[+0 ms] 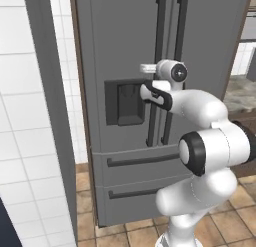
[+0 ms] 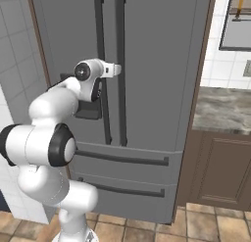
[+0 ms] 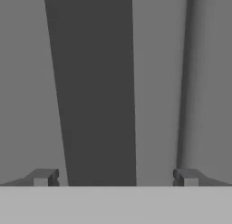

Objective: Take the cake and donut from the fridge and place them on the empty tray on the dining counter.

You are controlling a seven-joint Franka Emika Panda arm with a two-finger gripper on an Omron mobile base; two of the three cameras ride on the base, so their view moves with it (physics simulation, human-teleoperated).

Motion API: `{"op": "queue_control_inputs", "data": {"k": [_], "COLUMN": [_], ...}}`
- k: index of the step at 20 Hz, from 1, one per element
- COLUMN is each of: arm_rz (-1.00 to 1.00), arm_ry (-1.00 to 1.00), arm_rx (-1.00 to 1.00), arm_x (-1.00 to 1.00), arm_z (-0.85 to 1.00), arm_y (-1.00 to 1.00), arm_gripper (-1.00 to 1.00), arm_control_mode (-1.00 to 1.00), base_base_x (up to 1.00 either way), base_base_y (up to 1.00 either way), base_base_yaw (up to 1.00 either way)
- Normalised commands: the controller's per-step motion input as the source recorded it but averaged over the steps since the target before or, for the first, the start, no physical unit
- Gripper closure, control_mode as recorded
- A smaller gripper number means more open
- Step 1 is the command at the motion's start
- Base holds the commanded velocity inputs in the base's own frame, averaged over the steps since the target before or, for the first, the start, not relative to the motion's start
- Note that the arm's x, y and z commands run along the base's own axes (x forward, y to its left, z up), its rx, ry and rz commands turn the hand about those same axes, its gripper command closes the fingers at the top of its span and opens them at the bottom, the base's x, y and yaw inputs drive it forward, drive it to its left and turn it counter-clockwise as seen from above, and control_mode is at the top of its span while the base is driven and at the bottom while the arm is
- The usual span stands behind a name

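The fridge (image 1: 125,41) stands in front of me with both upper doors and both lower drawers closed. The cake and the donut are hidden behind them. The tray and the dining counter are out of view. My wrist (image 1: 170,71) is held up at the height of the dispenser recess (image 1: 125,102), right by the two dark vertical handles (image 1: 159,21). In the hand view my gripper (image 3: 115,177) is open. One dark handle (image 3: 95,82) runs straight up between the two fingertips, very close, and nothing is gripped. The door seam (image 3: 183,82) lies just to its right.
A white tiled wall (image 1: 30,141) and a grey side panel (image 1: 55,116) close in the fridge's left side. To its right, a marbled stone top on a brown cabinet (image 2: 225,108) stands against the wall. The floor (image 2: 206,226) is tan tile.
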Motion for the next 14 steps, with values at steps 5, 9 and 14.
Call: {"op": "queue_control_inputs", "data": {"k": [5, 9, 14], "arm_rz": [0.0, 0.0, 0.0], "arm_ry": [-0.03, 0.14, 0.37], "arm_rx": [0.0, 0.0, -0.01], "arm_x": [0.69, 0.13, -0.62], "arm_z": [-0.09, 0.02, 0.22], "arm_y": [0.0, 0.01, 0.02], "arm_gripper": [-1.0, 1.0, 1.0], "arm_control_mode": [-1.0, -1.0, -1.0], "base_base_x": [0.0, 0.0, 0.0], "base_base_y": [0.0, 0.0, 0.0], "base_base_yaw": [0.0, 0.0, 0.0]}}
